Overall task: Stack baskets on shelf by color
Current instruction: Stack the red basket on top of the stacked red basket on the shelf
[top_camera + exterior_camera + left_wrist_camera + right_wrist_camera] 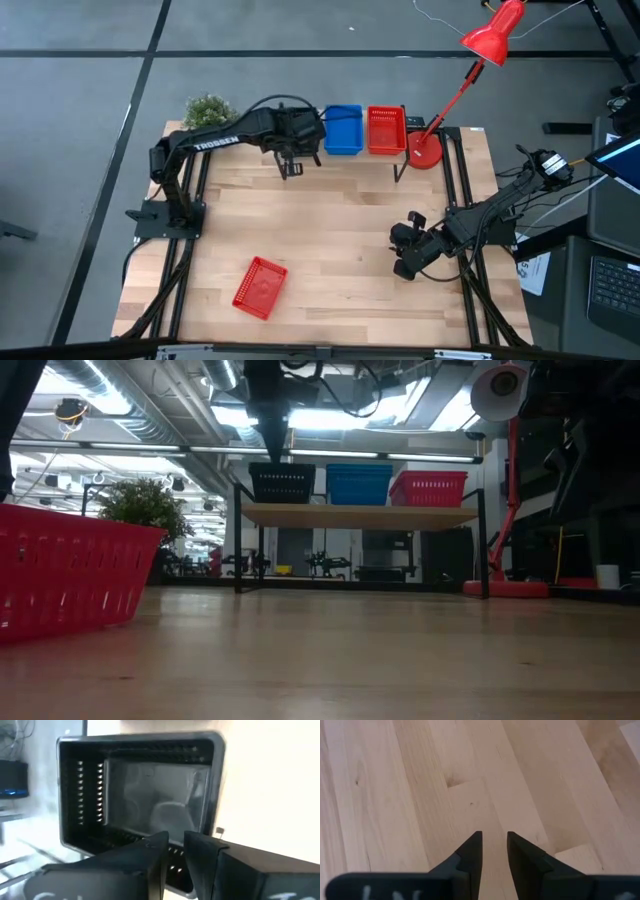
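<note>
Nearly closed on the left gripper [173, 845], only a thin gap between the fingers [150, 852], nothing held; poised above the near rim of the black basket [140, 795] at the left end of the shelf [360, 515]. Same narrow gap on the right gripper [494, 845], empty as well, low over bare wood of the table [395, 795] near the right edge, well apart from every basket.

On the shelf, side by side in a row: black basket [282, 483] at the left, blue basket [359, 484] in the middle, red basket [428, 488] at the right. From above, black one mostly hidden under the left arm; blue basket [343, 129] and red basket [386, 130] just beside each other. Whether any of these is a stack of several: cannot tell.

Another red basket [260, 286] lying alone on the table toward the front left, turned at a slant, far from both grippers. Close and large at the left edge of the low view [70, 580].

Red desk lamp [440, 150] standing at the right end of the shelf; small green plant [208, 108] at the back left corner.
</note>
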